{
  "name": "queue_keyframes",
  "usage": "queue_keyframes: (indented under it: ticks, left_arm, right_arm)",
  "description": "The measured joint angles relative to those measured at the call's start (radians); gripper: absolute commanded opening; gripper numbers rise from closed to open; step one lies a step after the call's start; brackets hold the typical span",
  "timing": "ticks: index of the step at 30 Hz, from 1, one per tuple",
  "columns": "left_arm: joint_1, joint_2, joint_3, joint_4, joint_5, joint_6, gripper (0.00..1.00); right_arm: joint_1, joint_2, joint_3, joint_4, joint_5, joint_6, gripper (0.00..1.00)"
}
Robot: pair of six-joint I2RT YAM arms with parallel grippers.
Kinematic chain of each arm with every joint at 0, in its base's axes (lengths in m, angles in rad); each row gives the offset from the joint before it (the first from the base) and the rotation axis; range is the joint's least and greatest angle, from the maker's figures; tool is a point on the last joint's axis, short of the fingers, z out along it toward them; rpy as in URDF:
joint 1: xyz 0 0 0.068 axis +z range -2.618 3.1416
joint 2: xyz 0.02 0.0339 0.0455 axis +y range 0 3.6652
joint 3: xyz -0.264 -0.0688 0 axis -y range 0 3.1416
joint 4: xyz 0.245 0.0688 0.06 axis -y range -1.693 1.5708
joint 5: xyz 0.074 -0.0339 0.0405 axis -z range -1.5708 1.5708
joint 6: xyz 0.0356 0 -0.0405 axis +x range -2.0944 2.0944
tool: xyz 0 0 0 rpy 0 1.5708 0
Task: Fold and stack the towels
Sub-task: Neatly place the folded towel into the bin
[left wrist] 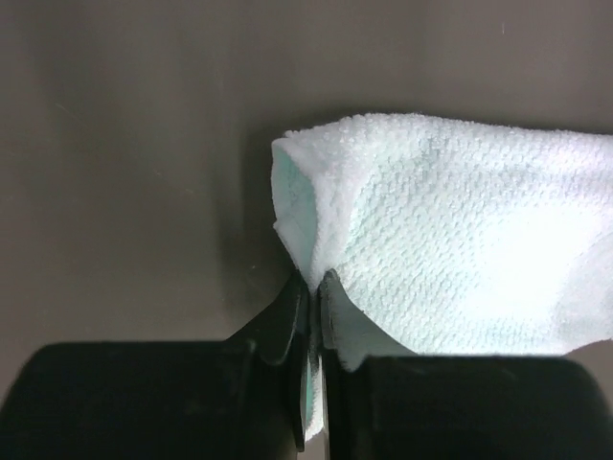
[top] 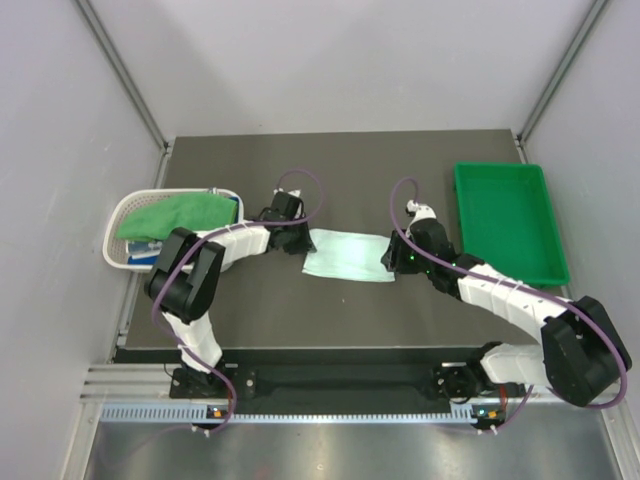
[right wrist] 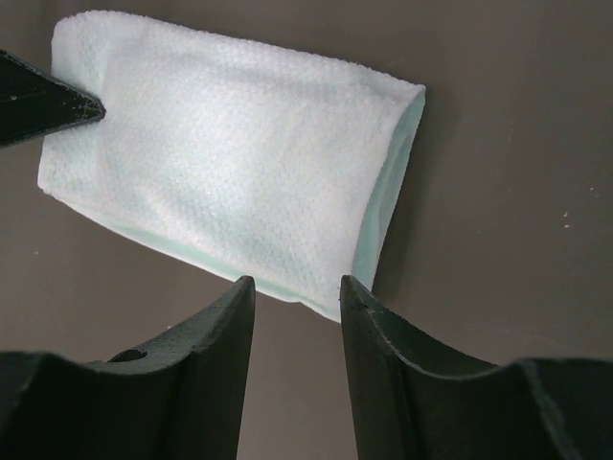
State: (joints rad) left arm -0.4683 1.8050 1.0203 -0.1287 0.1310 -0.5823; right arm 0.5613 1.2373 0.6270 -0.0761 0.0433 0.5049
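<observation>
On the bench (top: 350, 170), the left hand (left wrist: 313, 287), held low, is clenched on the mint towel (top: 348, 257) at its edge; the right hand (right wrist: 297, 286) hovers released, seemingly just beside it.

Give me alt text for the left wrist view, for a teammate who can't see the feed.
The left gripper is shut on the near edge of a pale mint towel, pinching its layers together. The textured cloth spreads up and to the right of the pinch, over a dark table.
</observation>
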Motion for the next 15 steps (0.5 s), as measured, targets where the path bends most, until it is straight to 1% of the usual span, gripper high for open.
queue_keyframes:
  ticks: [1, 4, 8, 15]
  left_arm:
    - [-0.002, 0.001, 0.001, -0.005, -0.009, 0.000, 0.00]
    - [-0.022, 0.001, 0.018, -0.033, -0.055, 0.002, 0.00]
    - [-0.058, -0.002, 0.059, -0.126, -0.163, 0.019, 0.00]
    - [-0.068, -0.102, 0.153, -0.441, -0.425, 0.099, 0.00]
  right_arm:
    - [0.000, 0.000, 0.000, 0.000, -0.003, 0.000, 0.41]
    - [0.000, 0.000, 0.000, 0.000, -0.011, -0.007, 0.41]
    - [0.000, 0.000, 0.005, 0.000, -0.021, -0.011, 0.41]
    - [0.000, 0.000, 0.030, 0.002, -0.044, -0.016, 0.41]
